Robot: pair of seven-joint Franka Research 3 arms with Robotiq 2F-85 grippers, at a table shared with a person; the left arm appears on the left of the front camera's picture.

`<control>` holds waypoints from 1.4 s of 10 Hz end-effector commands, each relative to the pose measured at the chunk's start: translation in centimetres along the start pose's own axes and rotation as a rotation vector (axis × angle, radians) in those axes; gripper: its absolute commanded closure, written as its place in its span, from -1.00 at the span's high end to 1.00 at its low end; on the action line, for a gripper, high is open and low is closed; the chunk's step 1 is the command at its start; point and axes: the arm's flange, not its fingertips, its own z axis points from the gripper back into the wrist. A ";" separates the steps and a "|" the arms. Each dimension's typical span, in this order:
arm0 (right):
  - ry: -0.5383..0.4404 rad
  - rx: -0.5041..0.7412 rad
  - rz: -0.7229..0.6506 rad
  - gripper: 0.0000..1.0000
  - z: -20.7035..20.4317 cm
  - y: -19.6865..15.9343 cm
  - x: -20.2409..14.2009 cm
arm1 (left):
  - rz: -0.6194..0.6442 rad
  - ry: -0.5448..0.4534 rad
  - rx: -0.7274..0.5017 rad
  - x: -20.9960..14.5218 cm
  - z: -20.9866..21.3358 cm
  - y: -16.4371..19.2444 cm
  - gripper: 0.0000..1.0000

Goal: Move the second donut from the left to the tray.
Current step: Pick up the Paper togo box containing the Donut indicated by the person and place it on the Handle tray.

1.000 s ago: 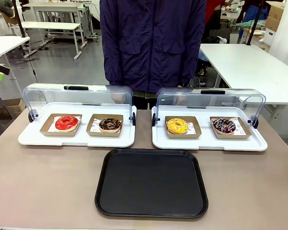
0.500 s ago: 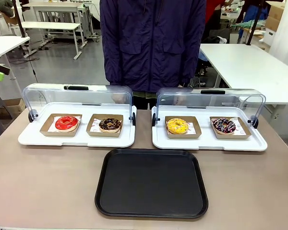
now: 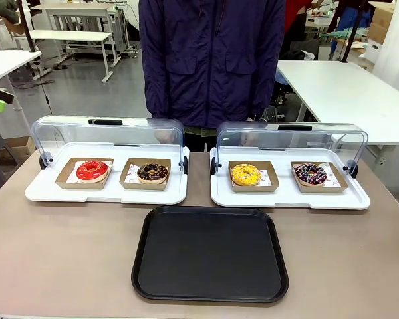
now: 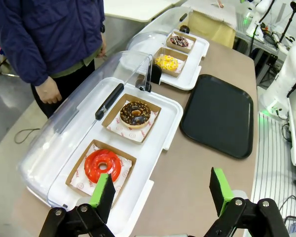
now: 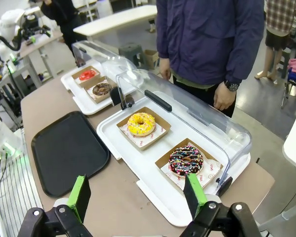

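Note:
The second donut from the left (image 3: pixel 152 173) is dark chocolate with pale crumbs and sits in a brown cardboard holder on the left white display tray (image 3: pixel 53 193). In the left wrist view this donut (image 4: pixel 135 113) lies well beyond my open left gripper (image 4: pixel 162 190). It appears small and far off (image 5: pixel 101 89) in the right wrist view. The black tray (image 3: pixel 210 254) lies bare at the table's near middle, also seen as tray (image 4: pixel 218 114) and tray (image 5: pixel 66 148). My right gripper (image 5: pixel 138 193) hangs open above the table edge, holding nothing.
A red-glazed donut (image 3: pixel 92 170) shares the left display tray. The right display tray (image 3: pixel 359 199) holds a yellow donut (image 3: pixel 246 174) and a sprinkled dark donut (image 3: pixel 310 174). Both clear lids (image 3: pixel 106 133) stand raised. A person in a dark blue jacket (image 3: pixel 213 60) stands at the far side.

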 end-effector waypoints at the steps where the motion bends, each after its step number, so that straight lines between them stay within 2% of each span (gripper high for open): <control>1: -0.030 0.002 0.027 1.00 -0.1 -0.3 0.2 | -0.009 -0.016 -0.007 0.1 0.1 -0.1 1.00; 14: -0.030 0.002 0.027 1.00 -0.1 -0.3 0.2 | -0.009 -0.016 -0.007 0.1 0.1 -0.1 1.00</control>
